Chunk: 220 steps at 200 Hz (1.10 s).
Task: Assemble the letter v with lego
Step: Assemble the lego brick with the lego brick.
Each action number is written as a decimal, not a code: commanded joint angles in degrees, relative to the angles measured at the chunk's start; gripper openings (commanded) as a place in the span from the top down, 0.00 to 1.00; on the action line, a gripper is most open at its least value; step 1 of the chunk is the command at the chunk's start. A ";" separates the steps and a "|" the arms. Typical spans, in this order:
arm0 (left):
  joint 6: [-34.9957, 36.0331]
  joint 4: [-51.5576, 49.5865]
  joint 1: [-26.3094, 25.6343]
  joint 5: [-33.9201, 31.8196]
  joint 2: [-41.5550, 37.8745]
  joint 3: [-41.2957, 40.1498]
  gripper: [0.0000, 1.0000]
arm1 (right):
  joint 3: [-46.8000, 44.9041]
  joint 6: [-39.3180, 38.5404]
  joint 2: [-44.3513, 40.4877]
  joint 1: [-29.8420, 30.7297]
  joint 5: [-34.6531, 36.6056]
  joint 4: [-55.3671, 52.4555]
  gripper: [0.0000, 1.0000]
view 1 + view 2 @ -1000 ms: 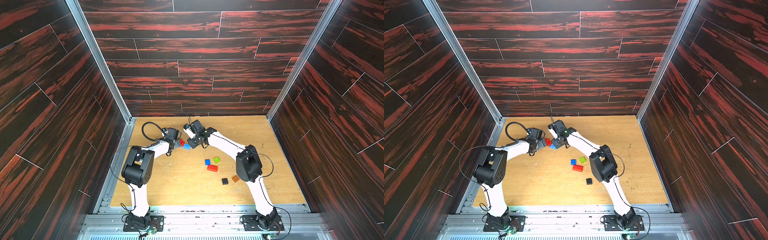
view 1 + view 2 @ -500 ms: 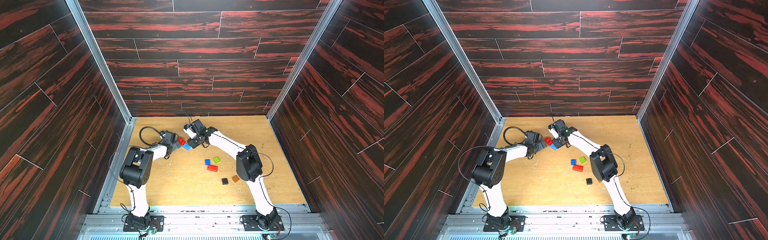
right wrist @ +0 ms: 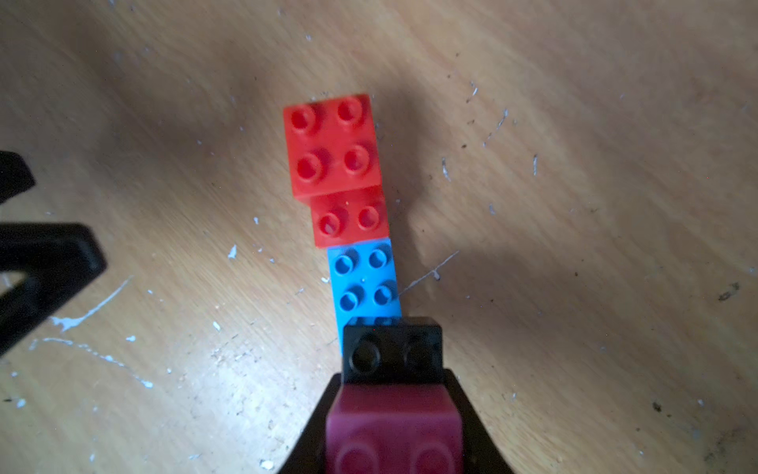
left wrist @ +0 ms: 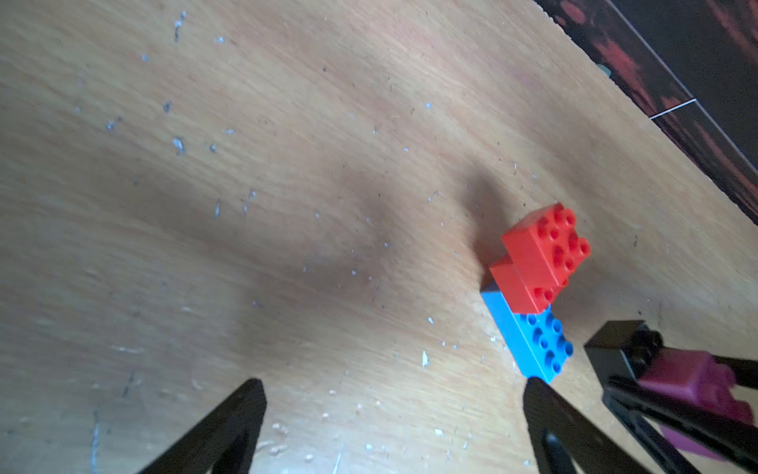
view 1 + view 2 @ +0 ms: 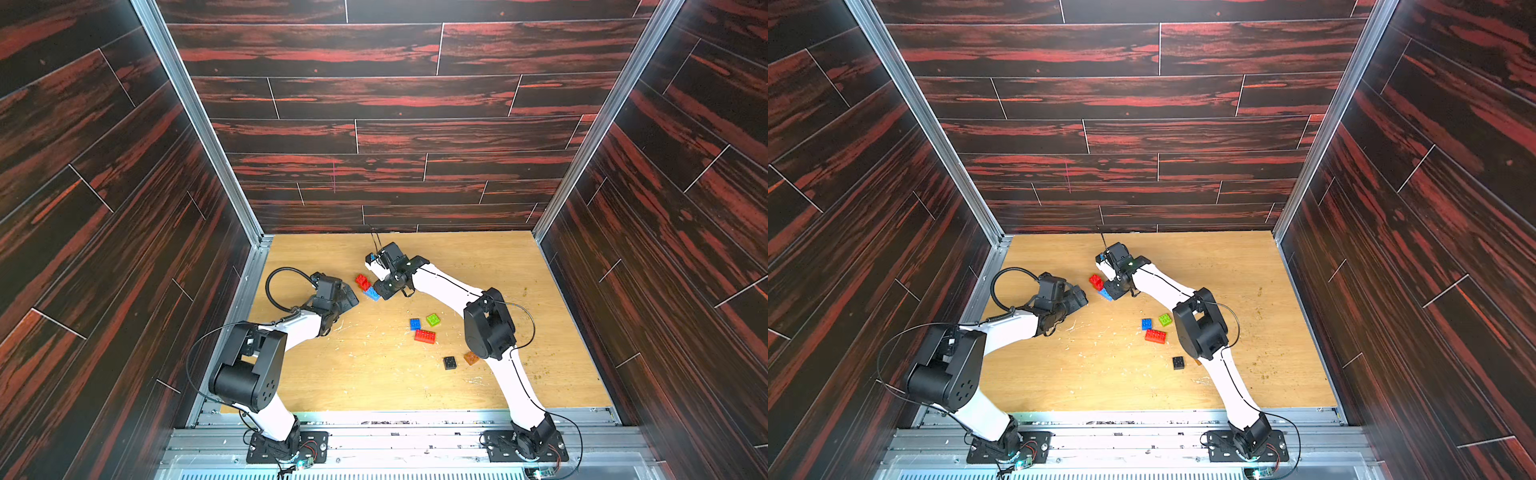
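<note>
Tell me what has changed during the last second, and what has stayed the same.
The open left gripper drew back from the red and blue stack, toward its own base. Nothing was gripped or released. The right gripper stayed shut on the pink brick, with the black brick at the stack's end. The loose bricks did not move.

We find the stack (image 5: 365,286) on the table (image 5: 374,382), toward the rear, with the left gripper (image 5: 348,300) to its left, apart. The right gripper (image 3: 393,394) holds two bricks (image 3: 391,353) over its front end. Mid-table lie three bricks (image 5: 424,336); nearer the front, beside the right arm (image 5: 490,332), a pair (image 5: 449,362).
</note>
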 commanded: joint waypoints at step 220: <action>0.12 -0.34 -2.62 -1.27 -5.68 -3.94 0.00 | -4.43 -0.79 1.49 0.36 -2.26 1.92 0.68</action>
